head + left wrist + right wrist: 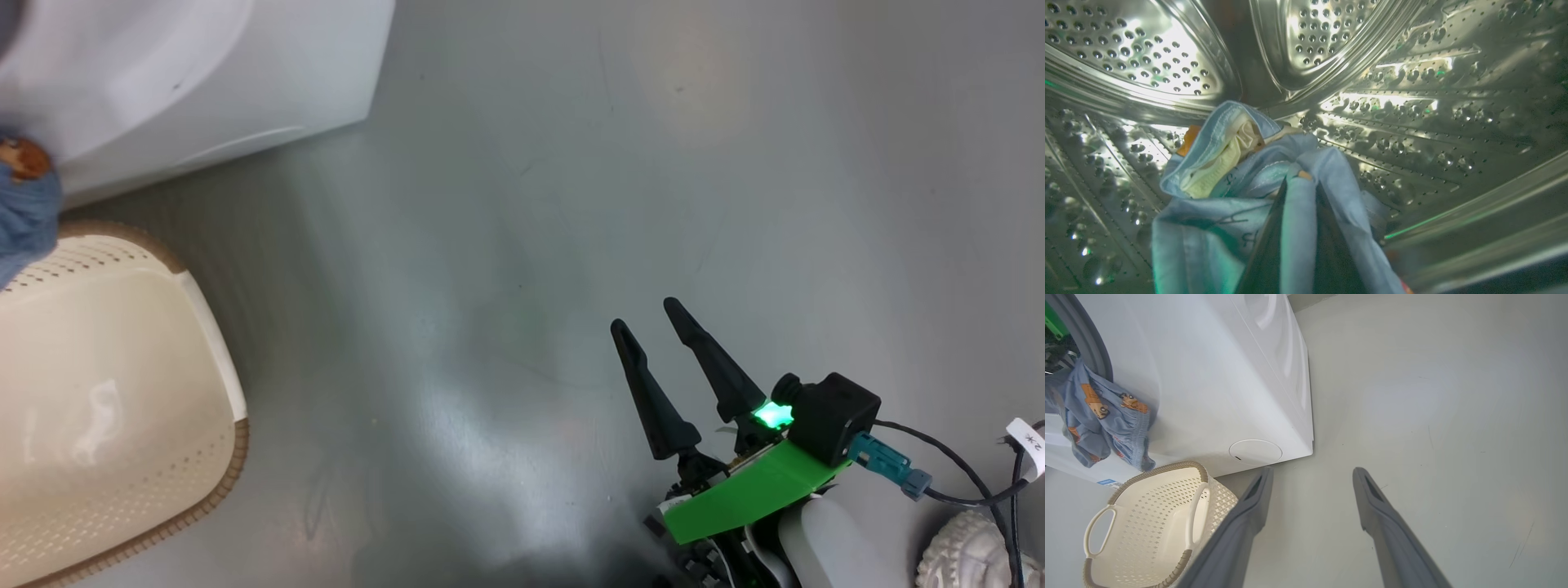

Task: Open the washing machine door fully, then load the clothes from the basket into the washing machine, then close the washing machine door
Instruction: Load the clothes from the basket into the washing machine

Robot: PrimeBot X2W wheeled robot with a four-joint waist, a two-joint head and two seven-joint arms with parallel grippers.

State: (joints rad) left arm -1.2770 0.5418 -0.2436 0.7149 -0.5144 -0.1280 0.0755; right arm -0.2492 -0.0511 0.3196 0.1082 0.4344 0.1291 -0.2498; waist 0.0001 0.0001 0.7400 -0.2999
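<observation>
In the left wrist view my left gripper [1300,185] is deep inside the steel perforated drum [1412,122] of the washing machine. It is shut on a fold of the light blue clothes [1224,163], which lie bunched with a cream piece on the drum floor. Part of the blue printed clothes [1106,416] hangs out over the grey ring [1090,343] down the white washing machine [1208,375] front. The cream basket [1147,522] stands below it with nothing inside. My right gripper [645,315] hovers open over the bare floor. The washing machine door is out of view.
Grey floor [571,204] spreads to the right of the machine and basket [106,392]. A round lower flap [1255,451] and a blue sticker [1107,482] mark the machine's front. Cables [963,482] and a white ribbed object [971,551] sit by my right arm.
</observation>
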